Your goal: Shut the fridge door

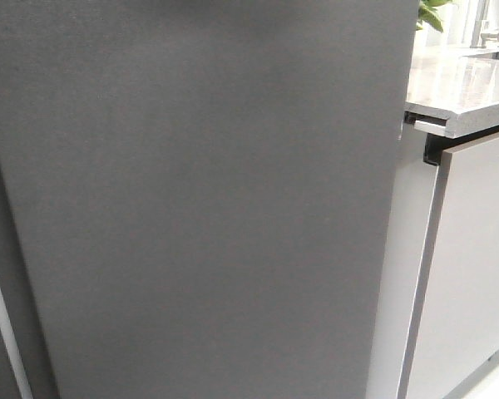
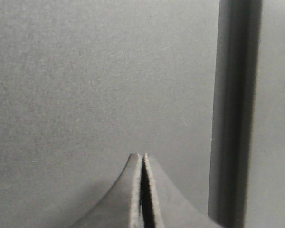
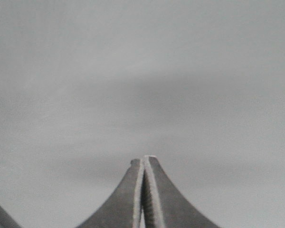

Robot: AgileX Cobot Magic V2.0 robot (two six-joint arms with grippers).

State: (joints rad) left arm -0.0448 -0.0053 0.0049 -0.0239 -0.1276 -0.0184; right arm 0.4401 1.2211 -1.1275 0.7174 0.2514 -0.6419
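The fridge door is a matte dark charcoal panel that fills most of the front view, its right edge next to the light cabinet. No gripper shows in the front view. In the left wrist view my left gripper is shut and empty, its tips right at the door's face, beside a dark vertical seam. In the right wrist view my right gripper is shut and empty, its tips close to the same flat door face. Whether either tip touches the door I cannot tell.
A smooth light grey cabinet panel stands right of the door. A pale marble-look countertop runs above it, with a green plant at the back. A thin pale strip shows at the door's lower left.
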